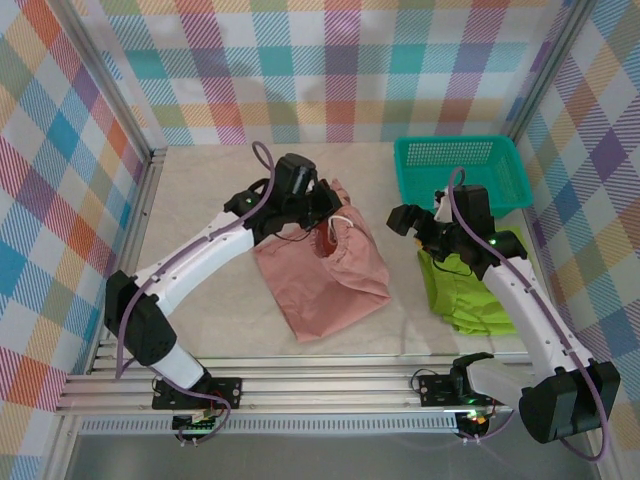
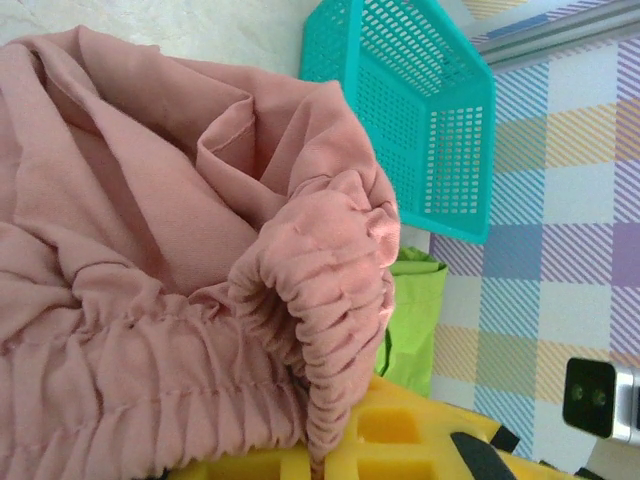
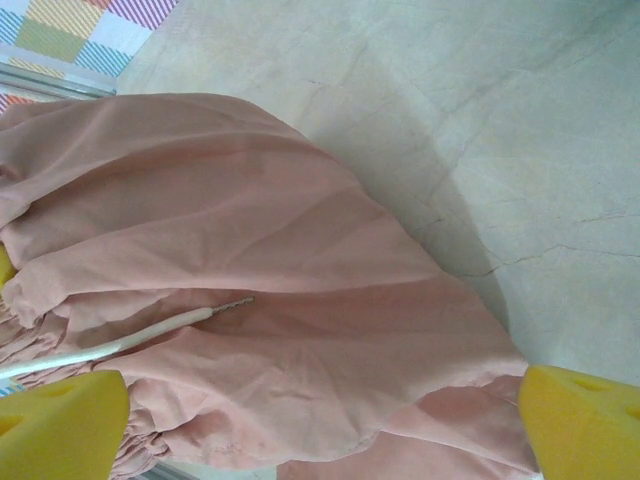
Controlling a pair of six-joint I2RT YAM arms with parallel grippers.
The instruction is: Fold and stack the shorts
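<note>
The salmon pink shorts (image 1: 322,275) hang from my left gripper above the middle of the table, and a white drawstring (image 3: 120,340) trails out of them. My left gripper (image 1: 322,215) is shut on their gathered waistband (image 2: 330,300), and the cloth is pinched between the yellow fingers (image 2: 400,435). The lime green shorts (image 1: 468,288) lie to the right, under my right arm. My right gripper (image 1: 418,225) hangs open between the two shorts. In the right wrist view its yellow fingertips (image 3: 60,420) stand wide apart over the pink cloth (image 3: 270,250), holding nothing.
A teal mesh basket (image 1: 460,165) stands at the back right, close behind the right gripper. Plaid walls enclose the table on three sides. Bare tabletop (image 1: 200,190) lies at the left and along the front edge.
</note>
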